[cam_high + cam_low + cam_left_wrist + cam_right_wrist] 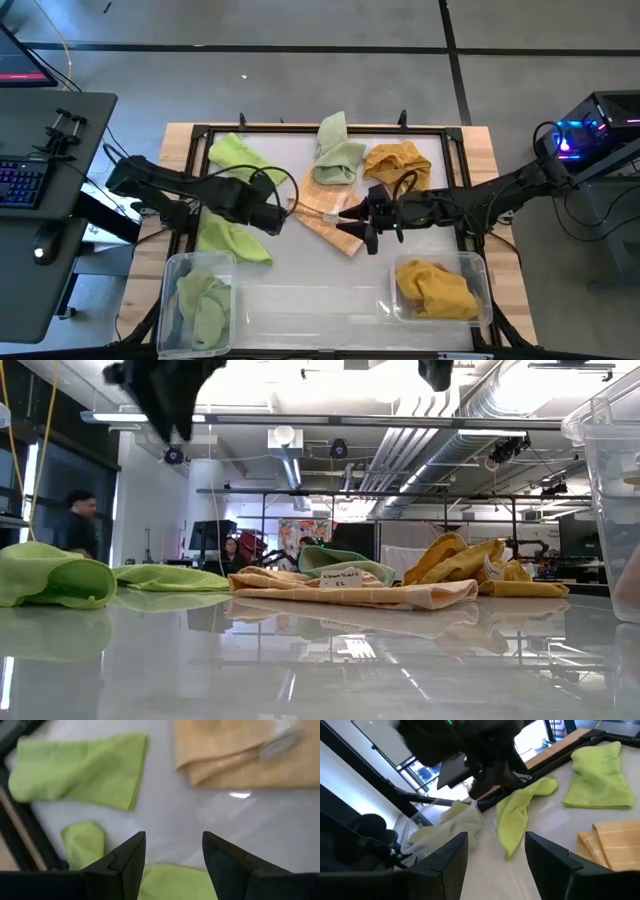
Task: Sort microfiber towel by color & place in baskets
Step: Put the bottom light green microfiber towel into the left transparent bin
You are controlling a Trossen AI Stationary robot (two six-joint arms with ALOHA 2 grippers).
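Both grippers hang open above the white work surface, touching nothing. My left gripper (281, 212) (174, 840) hovers over the near lime-green towel (228, 238) (175, 885), beside the tan striped towel (325, 213) (240, 755). My right gripper (351, 216) (496, 840) hovers over the tan towel's right end, facing the left arm. A second lime-green towel (236, 155) (80, 770), a sage-green towel (336, 155) and a mustard towel (398, 162) lie farther back. The left basket (170, 275) holds green towels (203, 305); the right basket (478, 268) holds a mustard towel (435, 288).
A black frame (300, 128) borders the work surface on a wooden table. The two baskets stand at the near edge, with bare surface (310, 290) between them. A desk with a keyboard (22, 185) stands to the left, and lit electronics (575, 135) to the right. People show in the room behind.
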